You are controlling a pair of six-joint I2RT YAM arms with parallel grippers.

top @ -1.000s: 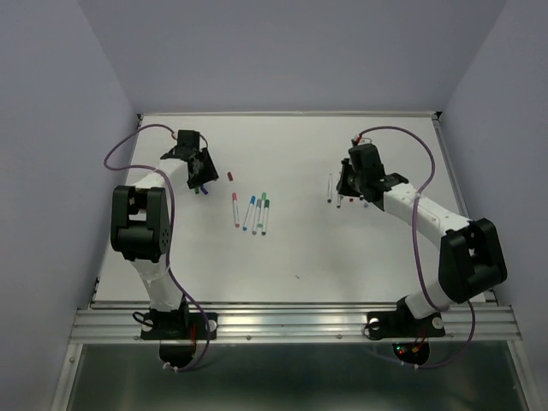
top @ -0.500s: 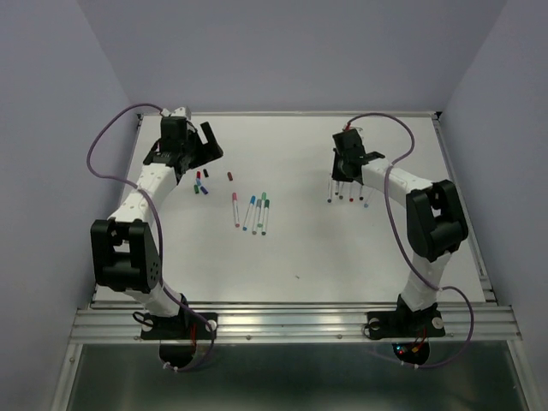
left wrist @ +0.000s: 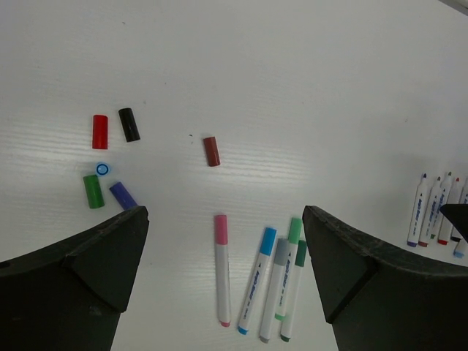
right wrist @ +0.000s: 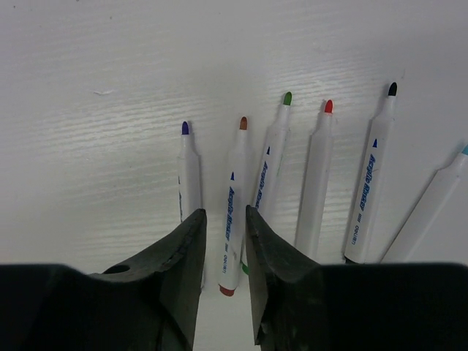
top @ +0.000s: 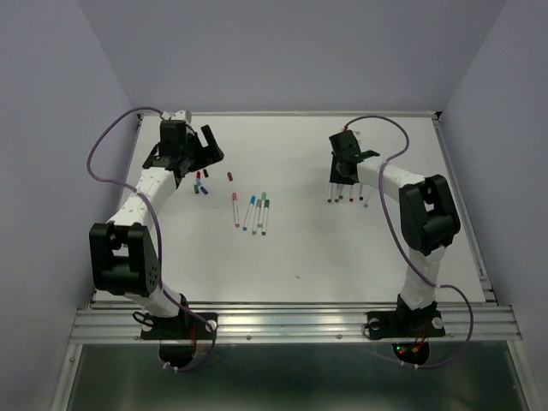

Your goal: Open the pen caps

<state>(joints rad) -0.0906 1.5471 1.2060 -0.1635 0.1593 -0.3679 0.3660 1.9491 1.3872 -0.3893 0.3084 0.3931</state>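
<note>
I have the left hand (top: 211, 144) fully released, jaws wide, nothing in it. It hovers above the desk (top: 300, 257), on the far left side of the brown cap (left wrist: 211, 151).

The brown cap lies alone on its side. Loose caps sit left of it:
- The red cap (left wrist: 100, 131) and black cap (left wrist: 129, 124) lie side by side.
- The blue cap (left wrist: 102, 169) stands on end, nearer the arm bases than those two.
- The green cap (left wrist: 92, 191) and purple cap (left wrist: 122, 195) lie just beside the blue one.

The five capped pens (left wrist: 274, 289) lie near the brown cap on its near side, fanned out: pink, blue, grey and two green, all caps on.

The six uncapped pens (right wrist: 316, 183) are in a row well apart to the right of the brown cap. Their tips are purple, brown, green, red, black and light blue, all bare.

The right hand (right wrist: 225, 213) is low over that row, jaws a narrow slit apart. The brown-tipped pen (right wrist: 238, 168) shows in the slit. I cannot tell whether the hand is pinching it or just above it.
</note>
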